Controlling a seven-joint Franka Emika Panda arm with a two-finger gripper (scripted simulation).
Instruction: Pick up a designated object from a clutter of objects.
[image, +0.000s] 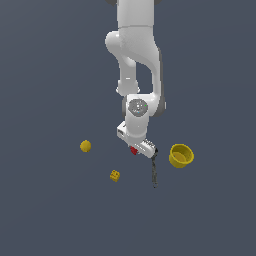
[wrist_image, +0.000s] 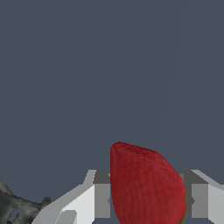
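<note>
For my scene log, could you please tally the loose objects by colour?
Yellow: 3 – ball, cube, cup
Red: 1 – strawberry, between the tool's fingers
Dark: 1 – wrench
Total: 5

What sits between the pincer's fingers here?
The red strawberry fills the gap between the pincer fingers in the wrist view. Its lower end runs out of frame, and the contact faces are covered.

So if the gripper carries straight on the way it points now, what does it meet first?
The strawberry sits between the jaws of the gripper, so that comes first. Past it the wrist view shows only bare grey floor; depth is unclear.
</note>
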